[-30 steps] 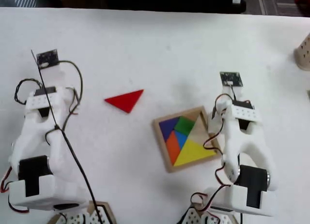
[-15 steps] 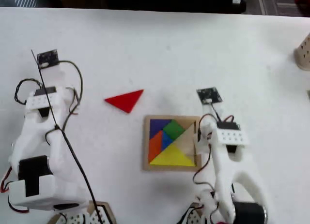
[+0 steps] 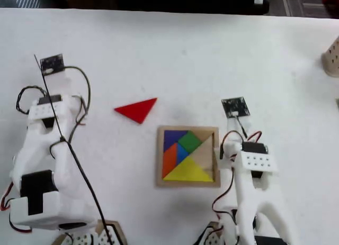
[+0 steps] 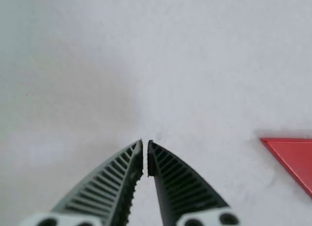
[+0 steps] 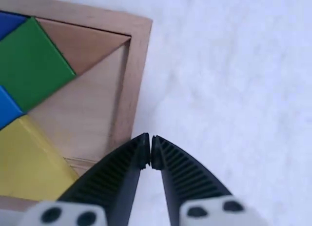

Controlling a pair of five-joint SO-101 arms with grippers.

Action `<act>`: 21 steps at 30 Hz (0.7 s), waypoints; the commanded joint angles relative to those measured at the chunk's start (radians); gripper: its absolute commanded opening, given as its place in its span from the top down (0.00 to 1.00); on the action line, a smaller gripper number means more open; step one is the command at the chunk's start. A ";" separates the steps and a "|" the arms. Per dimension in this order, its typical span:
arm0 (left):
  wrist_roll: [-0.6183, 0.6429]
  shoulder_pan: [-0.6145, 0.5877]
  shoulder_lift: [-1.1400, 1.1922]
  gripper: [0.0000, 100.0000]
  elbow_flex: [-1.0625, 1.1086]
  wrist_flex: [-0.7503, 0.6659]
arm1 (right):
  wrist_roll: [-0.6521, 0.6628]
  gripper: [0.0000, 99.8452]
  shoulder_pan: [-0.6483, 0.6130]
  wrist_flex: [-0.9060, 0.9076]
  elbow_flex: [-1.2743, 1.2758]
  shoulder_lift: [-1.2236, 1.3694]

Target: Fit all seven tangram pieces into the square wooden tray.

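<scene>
Wooden tray sits on the white bench with coloured pieces packed inside. The red triangle is lying outside on the bench, apart from the tray. Right claw is clenched on nothing, just beside the tray's rim. Left claw is clenched too, empty, not far from the red triangle.

Left gripper and right gripper: fingers pressed together.

Cropped at the edges
Red triangle and wooden tray ran past wrist-view edges; beige object at the table's two o'clock was clipped.
</scene>
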 commanded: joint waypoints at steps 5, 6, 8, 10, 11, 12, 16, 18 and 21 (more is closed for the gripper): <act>0.061 0.153 -0.005 0.91 -0.218 0.219 | -0.011 0.98 0.013 -0.036 -0.043 0.047; 0.025 0.165 -0.005 0.86 -0.247 0.238 | -0.011 0.98 0.013 -0.038 -0.044 0.047; -0.058 0.186 -0.005 0.77 -0.290 0.249 | -0.011 0.98 0.013 -0.041 -0.044 0.047; -0.137 0.216 -0.005 0.71 -0.321 0.249 | -0.011 0.98 0.013 -0.042 -0.048 0.048; -0.178 0.231 -0.005 0.70 -0.333 0.249 | -0.011 0.98 0.013 -0.042 -0.048 0.048; -0.230 0.248 -0.005 0.71 -0.344 0.249 | -0.011 0.98 0.013 -0.042 -0.048 0.048; -0.434 0.305 -0.004 0.72 -0.364 0.249 | -0.009 0.98 0.013 -0.051 -0.048 0.048; -0.537 0.328 -0.004 0.72 -0.359 0.252 | -0.009 0.98 0.013 -0.054 -0.048 0.048; -0.767 0.346 -0.004 0.72 -0.358 0.321 | -0.009 0.98 0.013 -0.056 -0.048 0.048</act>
